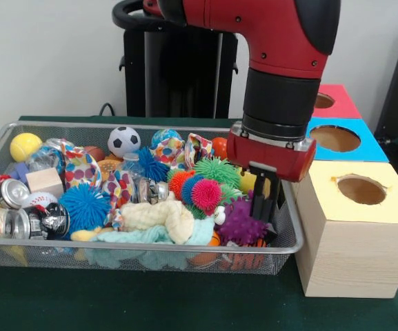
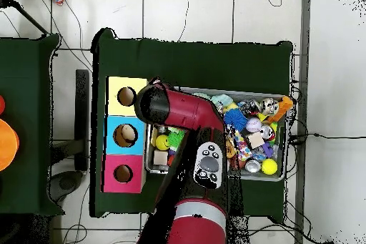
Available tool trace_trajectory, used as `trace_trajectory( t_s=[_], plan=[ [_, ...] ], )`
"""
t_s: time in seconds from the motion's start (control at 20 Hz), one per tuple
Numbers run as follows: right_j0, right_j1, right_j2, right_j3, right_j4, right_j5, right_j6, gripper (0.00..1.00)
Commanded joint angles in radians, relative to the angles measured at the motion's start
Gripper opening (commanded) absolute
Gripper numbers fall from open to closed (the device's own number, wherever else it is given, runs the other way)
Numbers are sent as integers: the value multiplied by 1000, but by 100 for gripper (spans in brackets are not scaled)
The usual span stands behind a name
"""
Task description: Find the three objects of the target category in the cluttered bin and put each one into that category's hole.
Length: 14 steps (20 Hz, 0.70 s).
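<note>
From my remote seat, going left to right in the front view: the wire bin (image 1: 143, 252) sits on the green surface (image 1: 116, 303), packed to the rim. At its left end I see a yellow ball (image 1: 25, 146), a wooden block (image 1: 45, 181) and crushed cans (image 1: 12, 210). Toward the middle lie a blue spiky ball (image 1: 85, 205), a soccer ball (image 1: 124, 141), a cream cloth (image 1: 158, 217) and a pink spiky ball (image 1: 206, 194) beside a green one.

At the bin's right end the end effector (image 1: 264, 200) hangs down into the clutter, its black fingers just beside a purple spiky toy (image 1: 241, 225). It is narrow, but I cannot tell whether it is holding anything; the toys hide its tips.

Right of the bin stand the boxes: a yellow-topped box (image 1: 354, 238) nearest the surface's front edge, then a blue box (image 1: 340, 139) and a red box (image 1: 333, 101) toward the back, each with a round hole.

I don't know the target category, but the spiky balls cluster mid-bin and right, within reach.

My worries: the fingers sit close to the bin's right wall and could snag the mesh and drag the bin. Soft spikes may slip free on lifting, or a neighbour may ride up too.
</note>
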Motion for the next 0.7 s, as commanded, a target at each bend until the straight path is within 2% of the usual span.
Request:
trace_trajectory(
  t_s=[0.05, 0.7],
  plan=[
    [-35, 81, 28, -84, -35, 101, 59, 0],
    [-49, 92, 48, -78, -36, 83, 57, 0]
  ],
)
